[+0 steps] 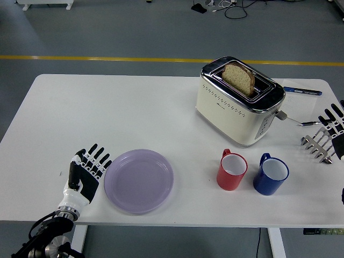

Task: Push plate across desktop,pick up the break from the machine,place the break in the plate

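Flat left hand against the plate's left rim

The left hand (86, 172) has its fingers (97, 160) straight and spread, gripping nothing, tips touching the lilac plate (138, 181) near the surface's (107, 107) front edge. Open room lies rightward toward the red mug (231, 170). Bread (238, 77) stands in the toaster (239, 107). The right hand (334, 126), fingers extended, rests at the right edge.

Grey floor (107, 32), yellow line (80, 57), white table (107, 107)
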